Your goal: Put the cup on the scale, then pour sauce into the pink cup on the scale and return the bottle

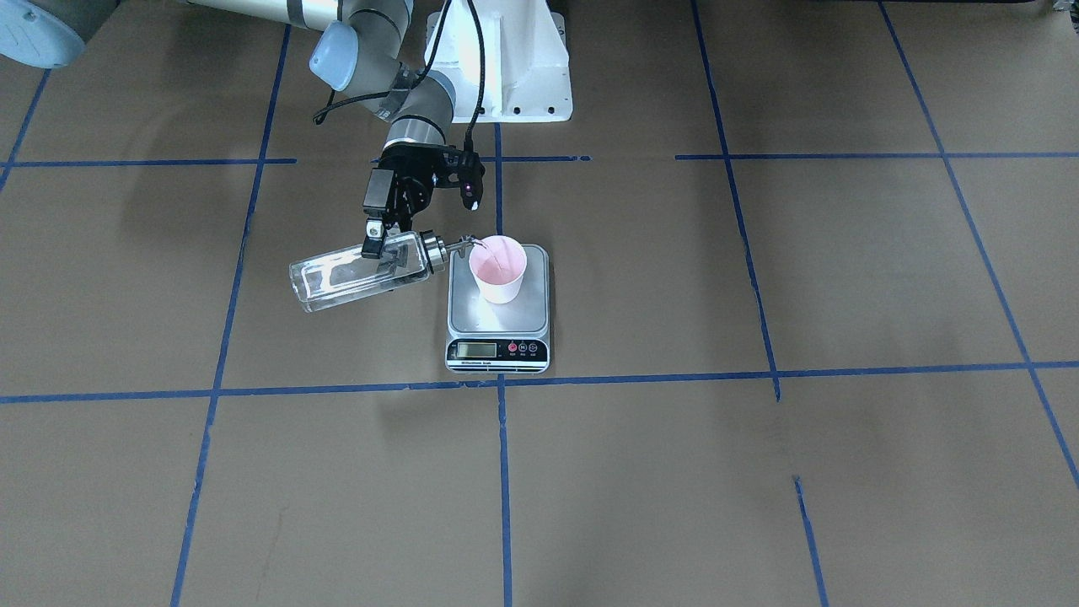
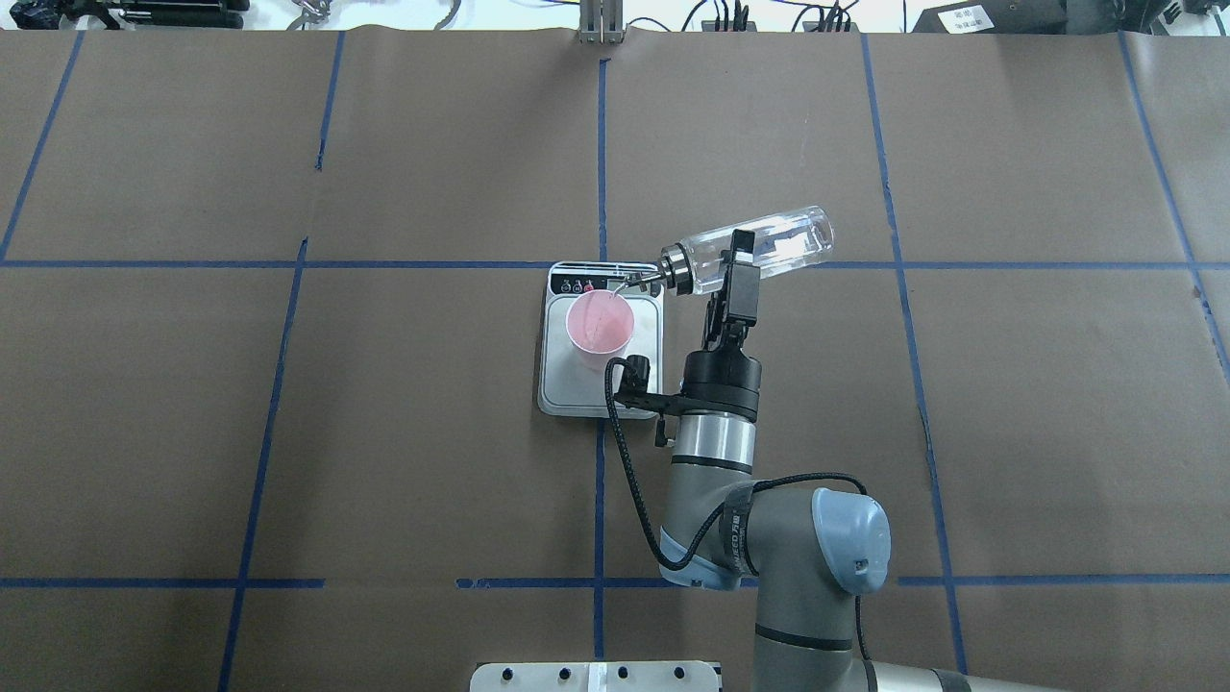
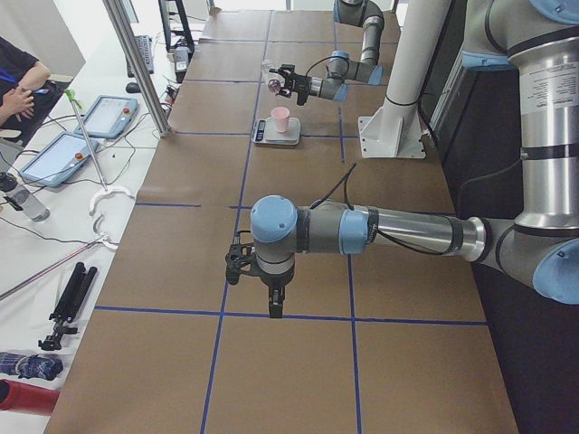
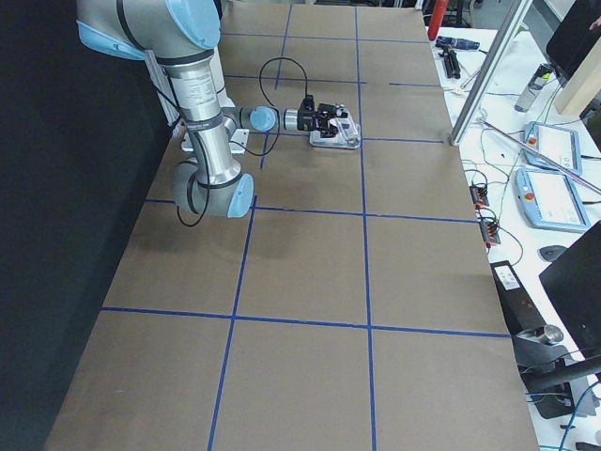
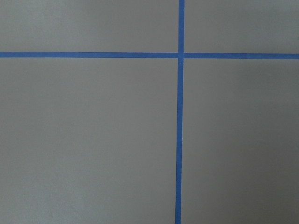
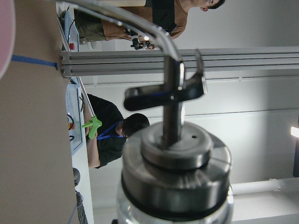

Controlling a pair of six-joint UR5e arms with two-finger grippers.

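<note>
The pink cup [image 1: 499,270] stands upright on the scale [image 1: 497,324], toward its far half from the robot; both also show in the overhead view, cup [image 2: 599,325] and scale [image 2: 577,384]. My right gripper [image 1: 383,247] is shut on the clear bottle [image 1: 337,282] and holds it tipped almost level beside the scale. The bottle's silver cap [image 6: 177,158] and spout point at the cup, with the spout tip over the cup's rim. Clear sauce lies along the bottle's lower side [image 2: 778,240]. My left gripper [image 3: 274,306] hangs over bare table far from the scale; I cannot tell whether it is open.
The white robot pedestal [image 1: 506,67] stands behind the scale. Blue tape lines [image 5: 180,140] cross the brown table cover. Operators [image 3: 18,86] and tablets [image 3: 109,113] are at a side bench beyond the table's far edge.
</note>
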